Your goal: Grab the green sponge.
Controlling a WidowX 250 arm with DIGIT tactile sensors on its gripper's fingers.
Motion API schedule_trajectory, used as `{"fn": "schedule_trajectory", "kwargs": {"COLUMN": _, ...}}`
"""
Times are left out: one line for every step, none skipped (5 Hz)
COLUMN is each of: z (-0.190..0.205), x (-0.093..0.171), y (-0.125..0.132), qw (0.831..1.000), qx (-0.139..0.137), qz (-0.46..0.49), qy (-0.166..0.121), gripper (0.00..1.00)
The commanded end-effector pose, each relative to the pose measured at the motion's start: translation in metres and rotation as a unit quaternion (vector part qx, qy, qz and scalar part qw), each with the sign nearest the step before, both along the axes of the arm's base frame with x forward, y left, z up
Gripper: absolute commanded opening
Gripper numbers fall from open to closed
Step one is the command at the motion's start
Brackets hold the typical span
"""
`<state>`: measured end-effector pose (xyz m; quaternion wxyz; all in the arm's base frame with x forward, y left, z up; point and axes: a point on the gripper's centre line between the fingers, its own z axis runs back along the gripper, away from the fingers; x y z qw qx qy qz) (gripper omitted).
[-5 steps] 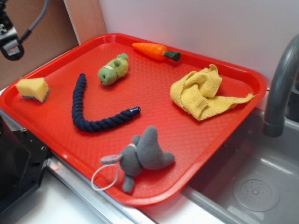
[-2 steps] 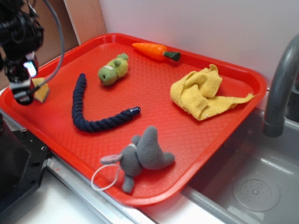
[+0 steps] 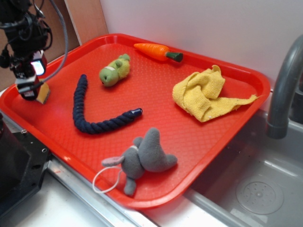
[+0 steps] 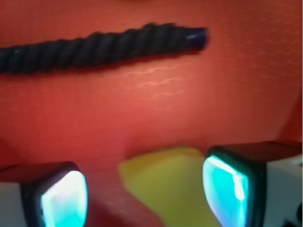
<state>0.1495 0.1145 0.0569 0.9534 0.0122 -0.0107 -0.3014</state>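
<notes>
The green sponge (image 3: 44, 93), a yellow-orange foam block, lies at the far left of the red tray (image 3: 156, 123). My gripper (image 3: 31, 89) stands over it and hides most of it. In the wrist view the sponge (image 4: 165, 187) lies between my two fingertips, close to the right pad (image 4: 226, 189) and apart from the left pad (image 4: 64, 201). The jaws stand apart around it and the gripper (image 4: 144, 194) is open. The sponge's dark scouring layer is hidden.
A navy rope (image 3: 90, 118) curves just right of the sponge and shows in the wrist view (image 4: 94, 47). A light-green plush (image 3: 113, 71), a carrot (image 3: 156, 51), a yellow cloth (image 3: 203, 94) and a grey plush mouse (image 3: 142, 158) lie on the tray. A faucet (image 3: 284, 90) and sink (image 3: 255, 184) are at the right.
My gripper has come down from the top left corner onto the sponge, which was in plain view a second ago and is now mostly covered.
</notes>
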Motion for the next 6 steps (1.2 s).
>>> {"fn": "schedule_trajectory", "kwargs": {"z": 0.010, "x": 0.004, "y": 0.023, "qw": 0.999, "qx": 0.022, "qz": -0.037, "qy": -0.029, "gripper": 1.00}}
{"fn": "schedule_trajectory", "kwargs": {"z": -0.012, "x": -0.003, "y": 0.035, "qw": 0.999, "qx": 0.015, "qz": -0.046, "qy": -0.007, "gripper": 1.00}}
{"fn": "schedule_trajectory", "kwargs": {"z": -0.029, "x": -0.002, "y": 0.030, "qw": 0.998, "qx": 0.005, "qz": -0.057, "qy": 0.009, "gripper": 0.24}}
{"fn": "schedule_trajectory", "kwargs": {"z": -0.037, "x": 0.003, "y": 0.018, "qw": 0.995, "qx": 0.035, "qz": -0.096, "qy": 0.021, "gripper": 0.00}}
{"fn": "schedule_trajectory", "kwargs": {"z": -0.013, "x": 0.013, "y": 0.001, "qw": 0.995, "qx": 0.033, "qz": -0.097, "qy": 0.004, "gripper": 0.00}}
{"fn": "schedule_trajectory", "kwargs": {"z": 0.038, "x": 0.014, "y": -0.043, "qw": 0.995, "qx": 0.064, "qz": -0.060, "qy": -0.043, "gripper": 0.00}}
